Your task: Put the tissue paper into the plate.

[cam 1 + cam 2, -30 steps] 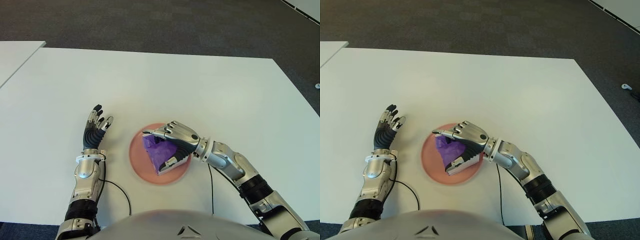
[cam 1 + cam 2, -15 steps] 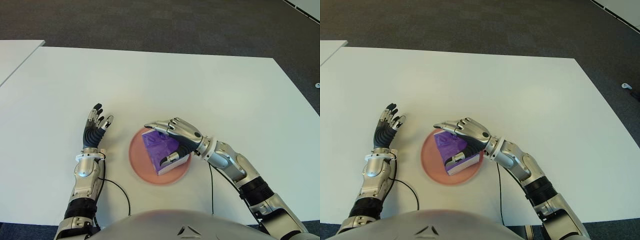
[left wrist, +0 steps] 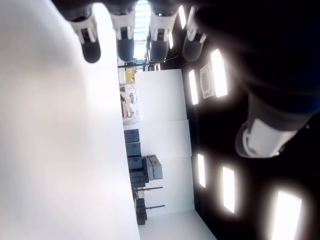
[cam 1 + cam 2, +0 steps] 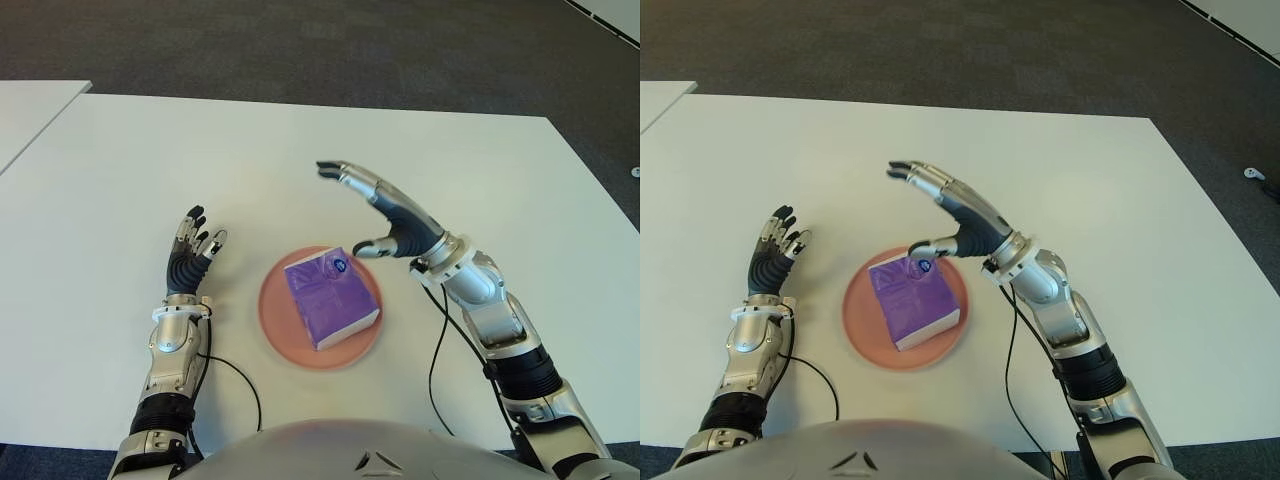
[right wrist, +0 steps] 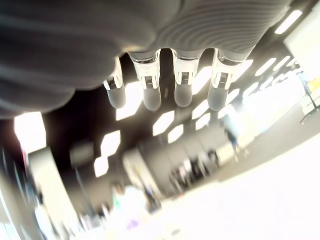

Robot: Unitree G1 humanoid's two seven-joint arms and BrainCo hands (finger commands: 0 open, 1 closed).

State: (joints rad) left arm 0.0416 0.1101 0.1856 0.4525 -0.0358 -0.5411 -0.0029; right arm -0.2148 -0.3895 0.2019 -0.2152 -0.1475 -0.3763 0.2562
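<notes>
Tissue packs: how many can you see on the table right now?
1. A single purple tissue pack lies in the pink plate, near the table's front edge. The right hand is open above it; the left hand shows to the plate's left.

Right hand (image 4: 392,222) raised, palm sideways, fingers (image 4: 345,173) extended and spread, thumb sticking out underneath, holding nothing. Right forearm angles back toward the torso, elbow bent. Left hand (image 4: 190,256) out to the left of the right hand, well apart, fingers straight and slightly fanned, pointing away from the body, empty. Left forearm runs straight back to the torso.
</notes>
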